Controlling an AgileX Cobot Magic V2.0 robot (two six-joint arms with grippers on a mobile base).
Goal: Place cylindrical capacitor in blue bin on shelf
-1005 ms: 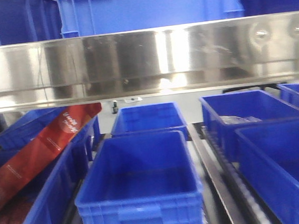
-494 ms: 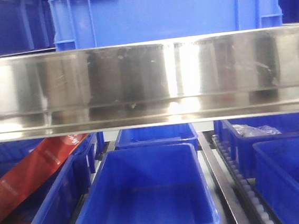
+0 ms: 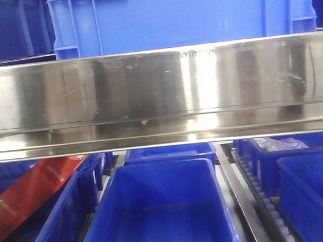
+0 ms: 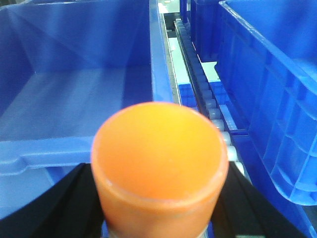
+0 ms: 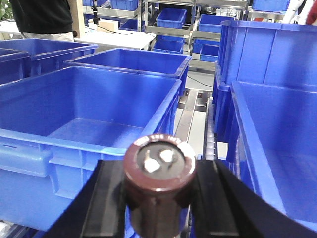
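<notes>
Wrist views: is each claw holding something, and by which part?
Right claw grips a dark maroon cylindrical capacitor by its sides, the terminal end free. Left claw grips an orange cylinder by its sides.

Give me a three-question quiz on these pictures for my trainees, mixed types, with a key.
1. True or false: the right pincer grips a dark brown capacitor with two pale terminals on its end.
2. The cylinder in the left pincer is: A green, B orange, C white.
3. Fill in: in the front view, the red packet leans over bins on the robot's ___ side.
Key: 1 true; 2 B; 3 left.
</notes>
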